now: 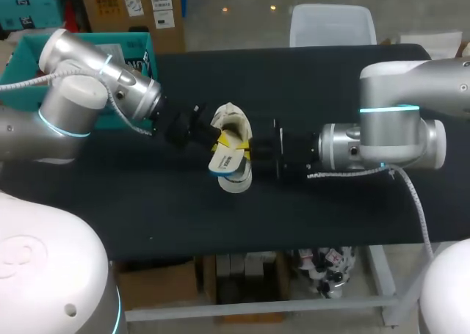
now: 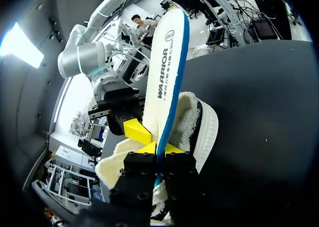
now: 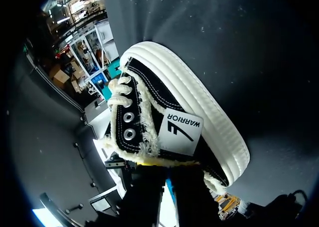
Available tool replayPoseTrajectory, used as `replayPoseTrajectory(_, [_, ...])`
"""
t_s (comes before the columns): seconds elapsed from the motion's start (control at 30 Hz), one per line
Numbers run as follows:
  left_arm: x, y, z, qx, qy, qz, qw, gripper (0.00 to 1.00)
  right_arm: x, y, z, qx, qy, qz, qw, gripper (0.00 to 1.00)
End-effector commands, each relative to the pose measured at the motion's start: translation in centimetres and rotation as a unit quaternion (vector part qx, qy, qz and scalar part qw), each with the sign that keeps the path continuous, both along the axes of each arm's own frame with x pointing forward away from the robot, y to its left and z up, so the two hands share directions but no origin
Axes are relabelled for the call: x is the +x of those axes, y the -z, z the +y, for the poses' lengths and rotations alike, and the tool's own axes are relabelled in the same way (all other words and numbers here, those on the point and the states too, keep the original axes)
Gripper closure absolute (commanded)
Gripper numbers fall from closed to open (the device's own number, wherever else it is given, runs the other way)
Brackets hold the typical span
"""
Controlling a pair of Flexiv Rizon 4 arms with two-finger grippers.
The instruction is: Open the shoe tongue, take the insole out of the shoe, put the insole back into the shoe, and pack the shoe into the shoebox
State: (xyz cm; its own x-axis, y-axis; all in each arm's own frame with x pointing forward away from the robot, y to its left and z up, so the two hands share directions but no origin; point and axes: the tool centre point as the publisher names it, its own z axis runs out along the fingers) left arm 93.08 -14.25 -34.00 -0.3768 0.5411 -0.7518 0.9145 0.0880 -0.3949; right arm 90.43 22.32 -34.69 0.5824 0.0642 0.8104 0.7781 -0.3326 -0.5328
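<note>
left tool (image 2: 159, 148) clamped on the white, blue-edged foam insole (image 2: 167, 72) standing out of the black fleece-lined canvas shoe (image 3: 174, 112): best drawn lengthwise while the right tool (image 1: 248, 152), grip unclear, steadies the shoe.

Black table (image 1: 352, 224); shoe (image 1: 236, 181) near middle, resting or lifted unclear.

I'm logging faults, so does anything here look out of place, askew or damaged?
The insole is partly out of the shoe, pinched edge-on in the left pincer by the shoe's opening. The shoe looks upright. No damage shows.
</note>
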Motion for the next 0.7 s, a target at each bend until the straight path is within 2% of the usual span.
replayPoseTrajectory(0.03, [0.0, 0.5, -0.6, -0.004, -0.002, 0.001, 1.000, 1.00, -0.4, -0.4, 0.2, 0.002, 0.007, -0.005, 1.000, 0.39])
replayPoseTrajectory(0.07, [0.0, 0.5, -0.6, -0.004, -0.002, 0.001, 1.000, 1.00, -0.6, -0.5, 0.1, 0.001, 0.009, -0.006, 1.000, 0.31])
replayPoseTrajectory(0.17, [-0.1, 0.5, -0.6, -0.007, -0.003, 0.002, 1.000, 1.00, -1.4, -0.9, -0.2, -0.001, 0.015, -0.010, 1.000, 0.37])
replayPoseTrajectory(0.23, [-0.2, 0.5, -0.5, -0.008, -0.004, 0.002, 1.000, 1.00, -1.9, -1.0, -0.4, -0.002, 0.019, -0.012, 1.000, 0.51])
replayPoseTrajectory(0.33, [-0.2, 0.5, -0.4, -0.010, -0.007, 0.003, 1.000, 1.00, -2.4, -1.2, -0.7, 0.000, 0.022, -0.016, 1.000, 0.62])
replayPoseTrajectory(0.37, [-0.2, 0.5, -0.4, -0.011, -0.008, 0.003, 1.000, 1.00, -2.6, -1.3, -0.7, 0.001, 0.023, -0.018, 1.000, 0.71])
replayPoseTrajectory(0.53, [-0.4, 0.4, -0.3, -0.011, -0.011, 0.004, 1.000, 1.00, -2.9, -1.3, -0.6, 0.003, 0.020, -0.020, 1.000, 0.76])
replayPoseTrajectory(0.63, [-0.4, 0.4, -0.2, -0.012, -0.013, 0.003, 1.000, 1.00, -3.1, -1.3, -0.6, 0.005, 0.017, -0.020, 1.000, 0.91])
replayPoseTrajectory(0.67, [-0.4, 0.3, -0.2, -0.011, -0.015, 0.003, 1.000, 1.00, -3.1, -1.2, -0.5, 0.006, 0.015, -0.020, 1.000, 1.00])
replayPoseTrajectory(0.7, [-0.4, 0.3, -0.1, -0.011, -0.016, 0.002, 1.000, 1.00, -3.1, -1.1, -0.5, 0.007, 0.013, -0.020, 1.000, 1.00])
